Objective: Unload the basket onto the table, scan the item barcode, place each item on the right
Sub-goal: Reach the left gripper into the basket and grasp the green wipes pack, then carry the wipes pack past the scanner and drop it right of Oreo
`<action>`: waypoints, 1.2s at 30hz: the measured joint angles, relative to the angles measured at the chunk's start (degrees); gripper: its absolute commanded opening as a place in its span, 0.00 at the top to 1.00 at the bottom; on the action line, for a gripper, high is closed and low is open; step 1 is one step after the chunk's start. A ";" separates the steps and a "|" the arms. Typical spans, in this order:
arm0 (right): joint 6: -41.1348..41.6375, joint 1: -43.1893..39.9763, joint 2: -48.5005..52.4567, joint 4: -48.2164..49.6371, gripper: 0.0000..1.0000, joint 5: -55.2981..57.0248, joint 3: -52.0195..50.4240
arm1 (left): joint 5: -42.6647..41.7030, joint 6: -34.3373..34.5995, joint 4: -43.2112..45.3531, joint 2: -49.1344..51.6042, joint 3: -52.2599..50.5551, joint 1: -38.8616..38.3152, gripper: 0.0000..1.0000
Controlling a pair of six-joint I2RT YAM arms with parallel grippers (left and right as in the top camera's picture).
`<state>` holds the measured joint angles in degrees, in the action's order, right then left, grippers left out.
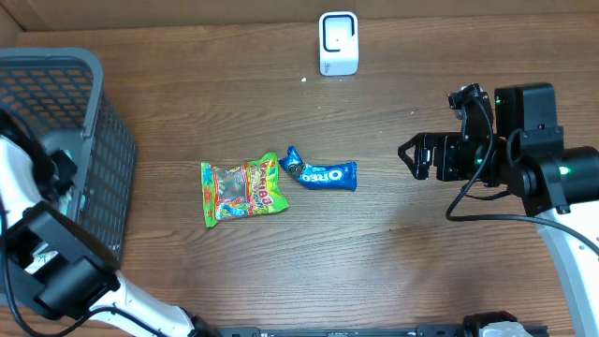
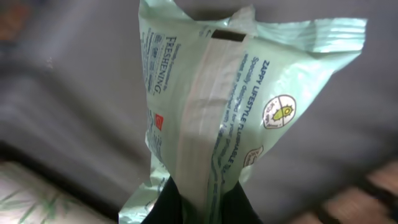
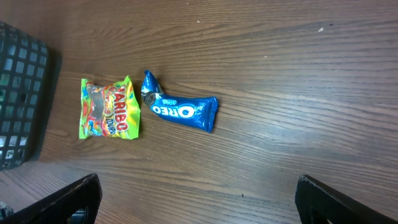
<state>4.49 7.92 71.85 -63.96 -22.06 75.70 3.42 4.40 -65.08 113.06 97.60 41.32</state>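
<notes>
wooden table (image 1: 421, 271): left end effector (image 2: 202, 205) grips wipes pack (image 2: 211, 106); right end effector (image 3: 199, 205) spread wide.

Surface (image 1: 374, 262): dark brown wood, matte, with the grain running from 9 o'clock to 3 o'clock. The same boards show in the right wrist view (image 3: 280, 62). A paler tan band (image 1: 187, 9) borders the 12 o'clock edge; wall or board, cannot tell. Light is even and diffuse, shadows short and soft.
</notes>
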 measured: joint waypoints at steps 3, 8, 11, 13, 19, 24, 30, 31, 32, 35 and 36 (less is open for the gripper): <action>0.02 0.00 0.00 0.04 0.00 -0.02 0.00 | -3.34 0.09 -7.50 0.24 13.86 0.00 0.96; 0.00 0.00 0.02 0.07 0.00 0.02 0.02 | -6.58 0.11 -19.30 -0.15 38.10 -0.48 0.96; 0.02 0.00 0.02 0.04 0.00 0.00 0.02 | -8.48 0.11 -24.04 -0.52 50.58 -2.16 0.96; 0.02 0.00 0.02 0.04 0.00 0.02 0.02 | -9.73 0.04 -27.65 -1.07 57.20 -4.94 0.96; 0.02 0.00 0.02 -0.02 0.00 0.00 0.02 | -14.01 -0.31 -31.58 -2.80 62.16 -19.82 0.96; 0.00 0.00 0.02 -0.09 0.00 0.00 0.02 | -15.91 -0.26 -31.30 -1.53 56.02 -33.35 0.96; 0.09 0.00 0.02 -0.11 0.00 0.00 0.02 | -16.94 1.66 -26.25 3.63 45.22 -49.16 0.96; 0.24 0.00 0.02 -0.09 0.00 0.02 0.02 | -17.03 2.34 -24.44 4.74 43.34 -51.47 0.96; 0.42 0.00 0.02 -0.09 0.00 -0.02 0.02 | -17.31 2.99 -23.12 5.92 42.05 -53.51 0.96; 0.83 0.00 0.02 -0.13 0.00 -0.02 0.02 | -19.89 5.29 -17.90 10.25 38.60 -59.32 0.96; 0.98 -0.02 0.02 -0.15 0.00 0.00 0.02 | -21.09 6.10 -16.44 11.74 37.83 -60.76 0.96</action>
<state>5.48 7.90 71.88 -64.12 -22.06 75.72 -17.67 10.50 -81.52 124.79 135.44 -19.44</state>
